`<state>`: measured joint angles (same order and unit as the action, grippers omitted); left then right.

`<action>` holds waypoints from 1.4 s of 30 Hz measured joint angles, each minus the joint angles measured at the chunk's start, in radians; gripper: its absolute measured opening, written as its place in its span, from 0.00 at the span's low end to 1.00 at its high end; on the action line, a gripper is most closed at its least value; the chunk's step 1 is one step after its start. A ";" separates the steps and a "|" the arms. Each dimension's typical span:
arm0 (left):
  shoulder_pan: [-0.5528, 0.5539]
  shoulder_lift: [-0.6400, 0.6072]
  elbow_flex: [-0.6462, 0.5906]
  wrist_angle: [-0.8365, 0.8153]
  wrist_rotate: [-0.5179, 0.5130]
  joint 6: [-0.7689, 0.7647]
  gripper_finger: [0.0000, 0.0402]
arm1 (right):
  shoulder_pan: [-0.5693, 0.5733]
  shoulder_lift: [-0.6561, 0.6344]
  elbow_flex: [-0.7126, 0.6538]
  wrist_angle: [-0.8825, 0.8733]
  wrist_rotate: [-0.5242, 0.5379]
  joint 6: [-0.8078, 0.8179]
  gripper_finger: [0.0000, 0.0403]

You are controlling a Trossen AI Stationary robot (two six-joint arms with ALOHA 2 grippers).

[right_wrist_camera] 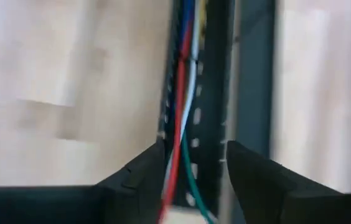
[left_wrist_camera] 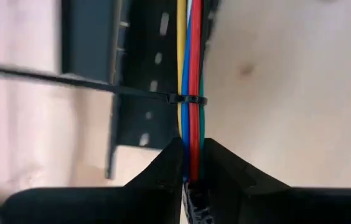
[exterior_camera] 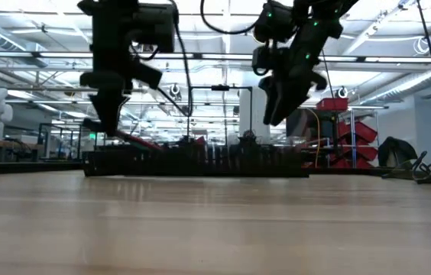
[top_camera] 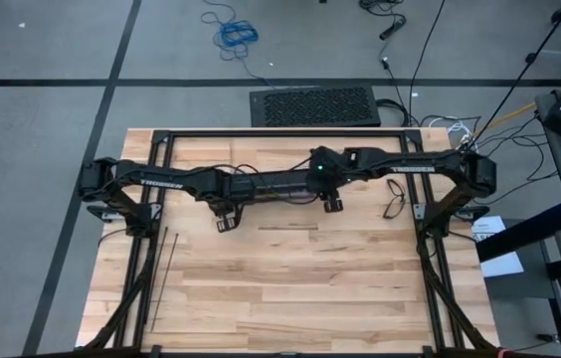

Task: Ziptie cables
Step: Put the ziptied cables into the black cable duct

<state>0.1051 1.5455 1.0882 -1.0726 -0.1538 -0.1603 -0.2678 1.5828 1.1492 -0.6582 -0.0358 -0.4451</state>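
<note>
I had the left gripper [left_wrist_camera: 191, 163] nearly closed, its two dark fingers pinching the cables [left_wrist_camera: 190, 74] between the tips, with the bundle running straight ahead of it along the black slotted channel [left_wrist_camera: 144, 81]. A thin black ziptie [left_wrist_camera: 185, 99] was already drawn around the wires a little in front of the fingertips, and its long tail stuck out to one side over the channel. The right gripper [right_wrist_camera: 194, 165] stood open, and the loose wires passed between its fingers without being gripped, as far as I could see. The wires looked thin, soft and smooth, in yellow, blue, red and green; I judged them very light and floppy, so they would sag or slip out if held weakly. I would take them close beside the ziptie, where they were packed together. The ziptie seemed stiff but springy plastic, too slim for an easy grip; its free tail was the best place. More zipties [top_camera: 164, 273] lay on the pale wooden table [top_camera: 290, 298], well apart from both grippers.
</note>
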 joint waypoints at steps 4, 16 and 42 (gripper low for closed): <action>-0.021 -0.002 0.036 -0.014 0.082 0.012 0.15 | 0.014 -0.007 0.000 -0.105 -0.159 0.097 0.39; -0.067 -0.002 -0.017 -0.001 -0.019 0.010 0.15 | 0.140 -0.038 0.000 -0.088 -0.175 0.168 0.39; -0.086 -0.004 -0.139 0.094 -0.110 -0.035 0.49 | 0.235 -0.043 0.000 -0.064 -0.175 0.240 0.39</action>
<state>0.0186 1.5417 0.9497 -0.9785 -0.2642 -0.1957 -0.0323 1.5394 1.1492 -0.7223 -0.2104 -0.2054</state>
